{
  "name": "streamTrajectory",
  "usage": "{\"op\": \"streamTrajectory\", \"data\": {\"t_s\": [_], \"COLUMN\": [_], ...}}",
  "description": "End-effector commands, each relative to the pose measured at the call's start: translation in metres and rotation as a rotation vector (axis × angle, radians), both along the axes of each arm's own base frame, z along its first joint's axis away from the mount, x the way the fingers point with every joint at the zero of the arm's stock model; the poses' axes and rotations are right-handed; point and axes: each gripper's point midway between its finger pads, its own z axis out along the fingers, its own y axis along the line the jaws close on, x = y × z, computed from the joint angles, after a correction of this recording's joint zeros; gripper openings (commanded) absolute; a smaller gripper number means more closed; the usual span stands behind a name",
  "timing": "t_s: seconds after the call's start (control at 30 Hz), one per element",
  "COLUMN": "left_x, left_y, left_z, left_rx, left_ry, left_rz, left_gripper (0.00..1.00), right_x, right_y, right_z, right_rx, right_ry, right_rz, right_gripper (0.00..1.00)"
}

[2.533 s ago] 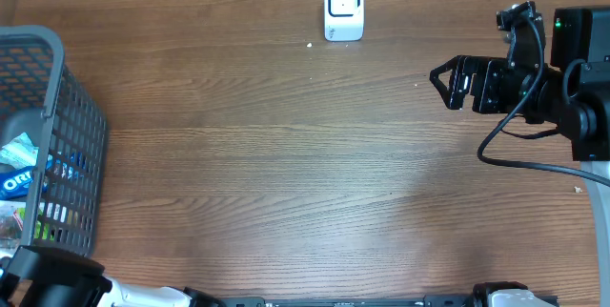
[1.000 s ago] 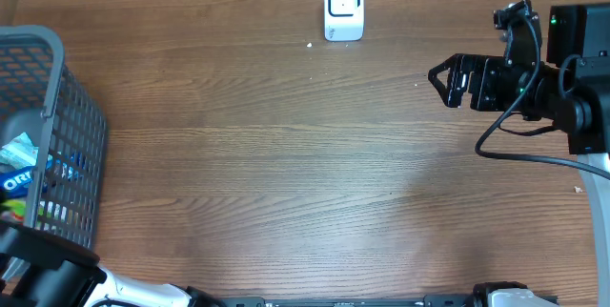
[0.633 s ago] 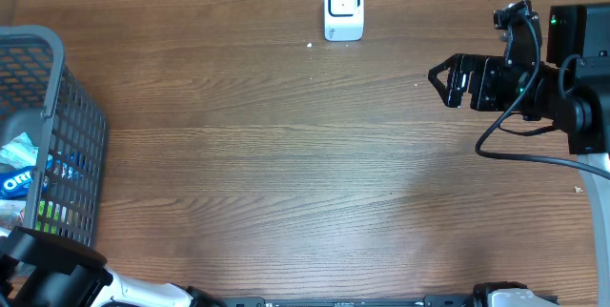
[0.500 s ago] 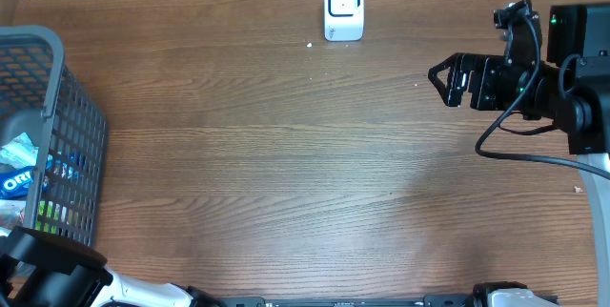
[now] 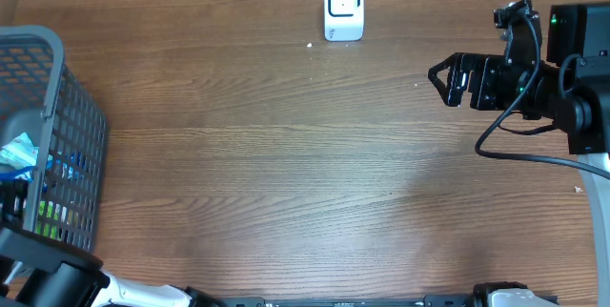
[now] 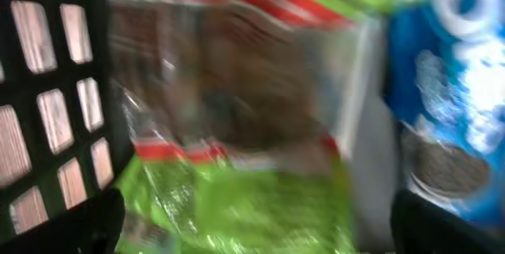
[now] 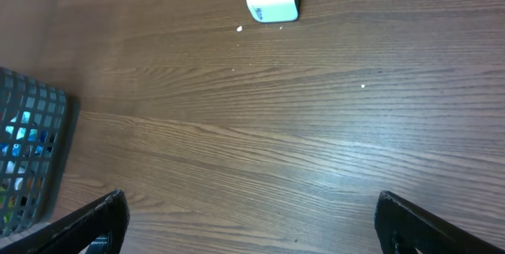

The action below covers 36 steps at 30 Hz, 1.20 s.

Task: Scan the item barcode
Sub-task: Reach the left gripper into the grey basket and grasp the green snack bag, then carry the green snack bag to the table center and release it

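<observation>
Left gripper: wide open, empty, in basket at 9 o'clock, poised over green packet for pickup. Right gripper: wide open, empty, 3 o'clock.

- The basket stands at the left edge of the worktop.
- The scanner stands at the far edge, about midway across, well apart from the basket.
- The right pincer hangs over the right side, to the right of the scanner.
- Inside the basket, in the left wrist view, a bag lies just beside a cookie pack on its right.
- The left pincer is in the basket over both, with the basket wall on its left.
</observation>
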Motion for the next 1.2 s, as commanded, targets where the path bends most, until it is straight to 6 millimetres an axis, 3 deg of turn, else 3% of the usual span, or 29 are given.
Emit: {"op": "streamTrajectory", "data": {"t_s": [0.0,0.3,0.4,0.47,0.5,0.53,0.63,0.7,0.8,0.97,1.17], "left_x": [-0.026,-0.043,-0.044,-0.045,-0.044,-0.044,-0.041,-0.037,-0.028,0.003,0.038], "left_y": [0.007,0.014,0.012,0.011,0.011,0.011,0.01,0.008,0.003,0.005,0.014], "left_z": [-0.017,-0.043,-0.053,-0.057,-0.057,-0.057,-0.058,-0.058,-0.055,-0.022,0.074], "left_rx": [0.012,0.044,0.048,0.048,0.05,0.05,0.042,0.029,-0.003,-0.026,0.032], "left_ry": [0.037,0.089,0.088,0.088,0.087,0.083,0.068,0.045,-0.001,-0.156,-0.321], "left_rz": [0.081,0.109,0.109,0.109,0.109,0.109,0.107,0.103,0.077,-0.03,-0.143], "left_gripper": [1.0,0.99,0.92,0.81,0.69,0.44,0.13,0.04,0.04,0.04,0.04], "right_x": [0.004,0.012,0.012,0.012,0.012,0.011,0.011,0.011,0.011,0.011,0.011], "right_y": [0.002,0.002,0.002,0.002,0.002,0.002,0.002,0.002,0.002,0.002,0.002], "right_z": [0.006,-0.015,-0.016,-0.016,-0.016,-0.016,-0.016,-0.016,-0.016,-0.016,-0.016], "right_rx": [0.003,-0.001,-0.002,-0.002,-0.002,-0.002,-0.002,-0.002,-0.002,-0.002,0.0], "right_ry": [-0.017,0.057,0.06,0.06,0.061,0.063,0.063,0.063,0.063,0.063,0.063], "right_rz": [0.008,0.008,0.008,0.008,0.008,0.008,0.008,0.008,0.008,0.008,0.007], "right_gripper": [1.0,1.0,1.0,1.0,1.0,1.0,1.0,1.0,1.0,1.0,1.0]}}
